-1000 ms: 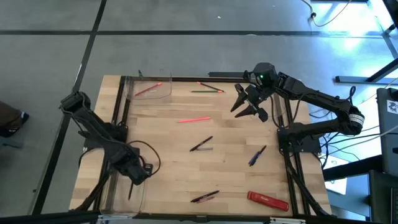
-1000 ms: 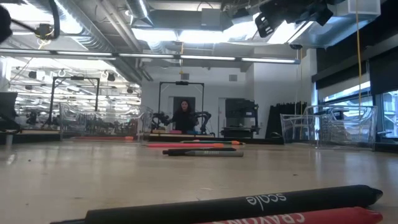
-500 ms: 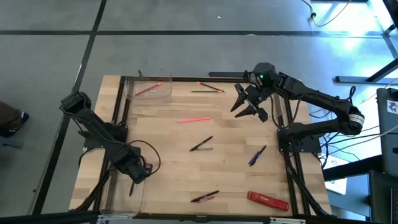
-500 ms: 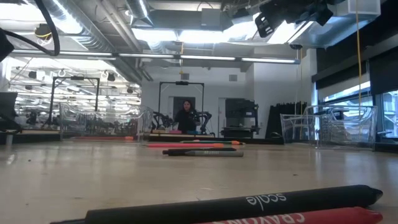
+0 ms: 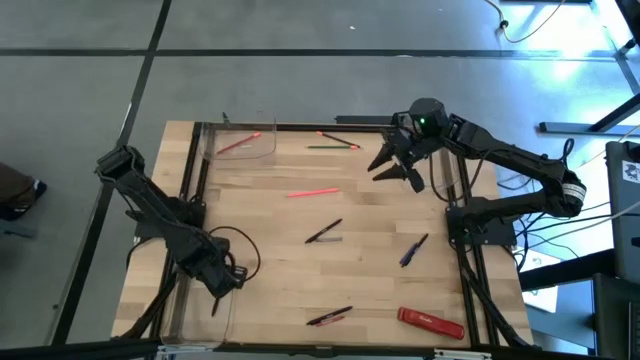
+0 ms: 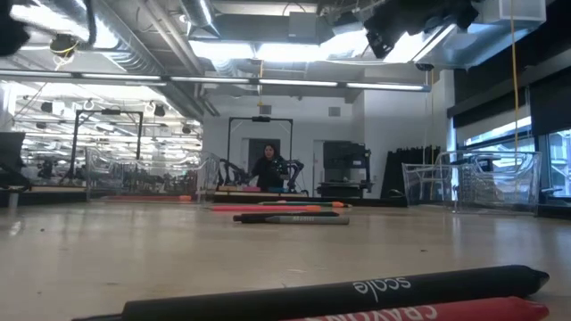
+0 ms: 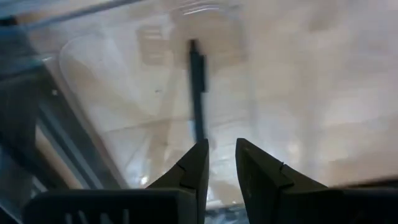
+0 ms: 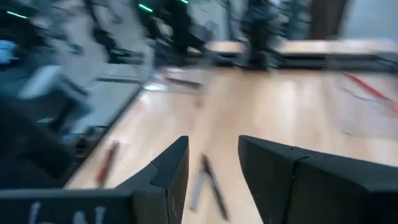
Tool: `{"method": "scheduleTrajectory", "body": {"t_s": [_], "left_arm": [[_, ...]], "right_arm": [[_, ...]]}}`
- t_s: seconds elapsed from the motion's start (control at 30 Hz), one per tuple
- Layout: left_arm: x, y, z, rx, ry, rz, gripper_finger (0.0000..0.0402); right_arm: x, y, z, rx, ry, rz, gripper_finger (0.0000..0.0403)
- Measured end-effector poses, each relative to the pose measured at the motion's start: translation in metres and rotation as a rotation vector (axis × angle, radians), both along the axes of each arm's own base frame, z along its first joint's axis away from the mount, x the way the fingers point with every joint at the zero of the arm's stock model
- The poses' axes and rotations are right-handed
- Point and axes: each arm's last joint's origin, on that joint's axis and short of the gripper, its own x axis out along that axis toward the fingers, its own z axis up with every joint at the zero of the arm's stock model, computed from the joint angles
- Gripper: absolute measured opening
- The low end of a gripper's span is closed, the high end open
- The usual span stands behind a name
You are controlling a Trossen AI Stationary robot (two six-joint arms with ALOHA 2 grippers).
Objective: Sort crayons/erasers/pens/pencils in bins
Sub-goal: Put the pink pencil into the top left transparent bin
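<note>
My left gripper (image 7: 221, 146) (image 5: 216, 284) points down over the clear bin (image 5: 203, 318) at the table's near left corner. Its fingers stand a little apart with nothing between them. A dark stick (image 7: 197, 87) (image 5: 213, 305), a pen or pencil, is inside that bin just below the fingertips. My right gripper (image 8: 213, 146) (image 5: 396, 166) hangs open, high over the far right of the table, touching nothing. A second bin (image 5: 247, 146) at the far left holds a red crayon (image 5: 238, 143). Another crayon (image 5: 312, 191) lies flat on the bare wood.
Loose on the table are dark pens (image 5: 323, 232) (image 5: 330, 316), a blue one (image 5: 413, 250), a flat red bar (image 5: 431, 322) near the front right, and black and green sticks (image 5: 335, 141) at the far edge. A black frame rail (image 5: 190, 215) runs along the left side.
My left gripper has opened a little over the near left bin; the gripper stays over that bin. My right gripper has rolled at the wrist while staying in place, still open.
</note>
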Motion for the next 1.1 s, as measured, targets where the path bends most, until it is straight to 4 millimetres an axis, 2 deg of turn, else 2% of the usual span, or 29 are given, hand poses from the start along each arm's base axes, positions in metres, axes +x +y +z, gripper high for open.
{"method": "scheduleTrajectory", "body": {"t_s": [0.2, 0.33, 0.5, 0.7, 0.83, 1.1], "left_arm": [[0.004, 0.004, 0.05, 0.189, -0.171, -0.044, 0.0075], [0.008, 0.008, 0.077, 0.345, -0.311, -0.137, 0.0071], [0.016, 0.018, 0.096, 0.497, -0.409, -0.202, 0.0075], [0.023, 0.027, 0.099, 0.531, -0.393, -0.244, 0.0071], [0.025, 0.03, 0.099, 0.539, -0.383, -0.244, 0.0075], [0.025, 0.031, 0.099, 0.546, -0.383, -0.244, 0.0072]], "right_arm": [[-0.001, 0.0, 0.02, -0.132, 0.167, -0.176, 0.0142], [0.01, -0.003, 0.017, -0.142, 0.33, -0.215, 0.0142], [0.04, -0.012, -0.016, -0.125, 0.492, -0.201, 0.0142], [0.075, -0.013, -0.06, -0.275, 0.631, -0.13, 0.0142], [0.097, -0.014, -0.081, -0.344, 0.632, -0.118, 0.0142], [0.131, -0.019, -0.119, -0.365, 0.582, -0.113, 0.0142]]}}
